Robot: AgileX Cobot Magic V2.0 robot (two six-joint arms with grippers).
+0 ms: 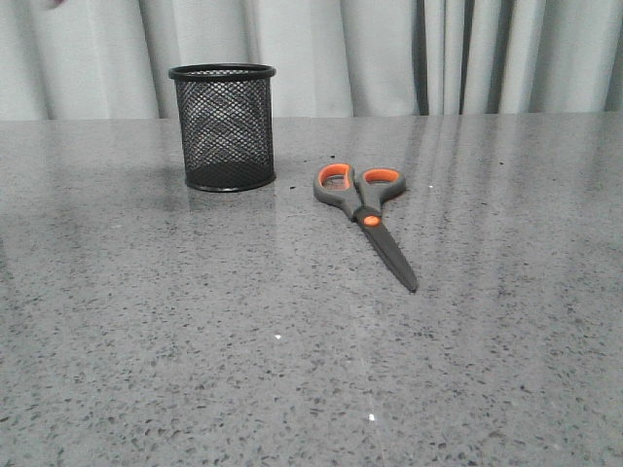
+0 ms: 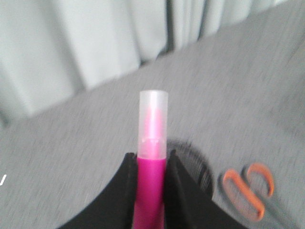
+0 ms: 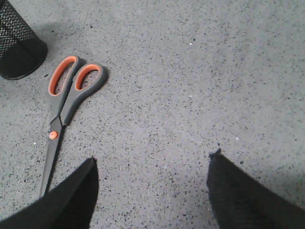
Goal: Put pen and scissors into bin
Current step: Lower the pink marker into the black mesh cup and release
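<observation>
My left gripper is shut on the magenta pen; its translucent cap sticks out past the fingertips. In that blurred view the black mesh bin and the scissors' orange loops lie below and beyond the pen. In the front view the bin stands upright at the back left, and the dark grey scissors lie flat to its right, blades toward me. My right gripper is open and empty above bare table, right of the scissors; the bin is at the corner. Neither gripper shows in the front view.
The grey speckled table stretches wide around the objects. A pale curtain hangs behind the table's far edge.
</observation>
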